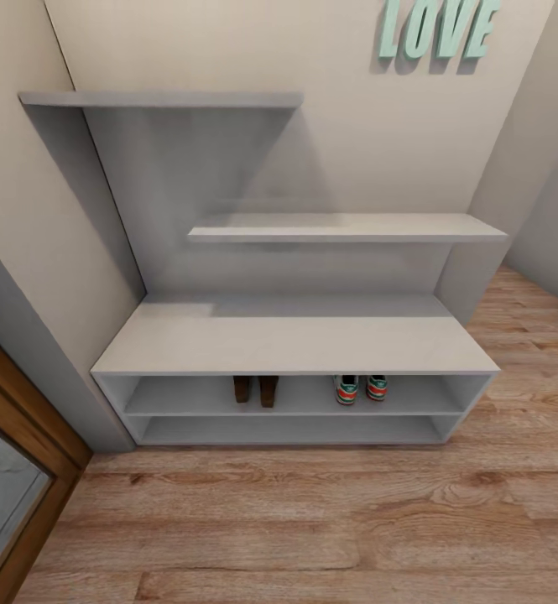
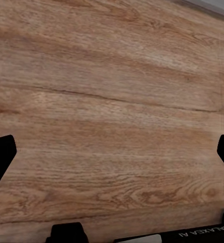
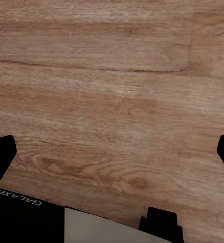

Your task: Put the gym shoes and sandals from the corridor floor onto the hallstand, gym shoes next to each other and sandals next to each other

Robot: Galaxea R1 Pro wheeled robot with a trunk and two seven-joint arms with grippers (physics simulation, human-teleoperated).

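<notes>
The pale grey hallstand [image 1: 295, 340] stands against the wall in the head view. On its upper open shoe shelf, two brown sandals [image 1: 255, 389] sit side by side left of centre. Two white gym shoes [image 1: 361, 387] with green and red accents sit side by side to their right. The corridor floor [image 1: 312, 520] in front of the rack is bare wood plank. My left gripper [image 2: 112, 152] hangs open over bare floor, its dark fingertips [image 2: 1, 154] far apart. My right gripper [image 3: 112, 152] is likewise open above the planks, holding nothing.
Two stepped upper shelves [image 1: 346, 226] rise over the bench top. A wood-framed door [image 1: 10, 470] stands at the near left. Green "LOVE" letters [image 1: 438, 29] hang on the wall. The corridor runs on past the rack's right side [image 1: 539, 335].
</notes>
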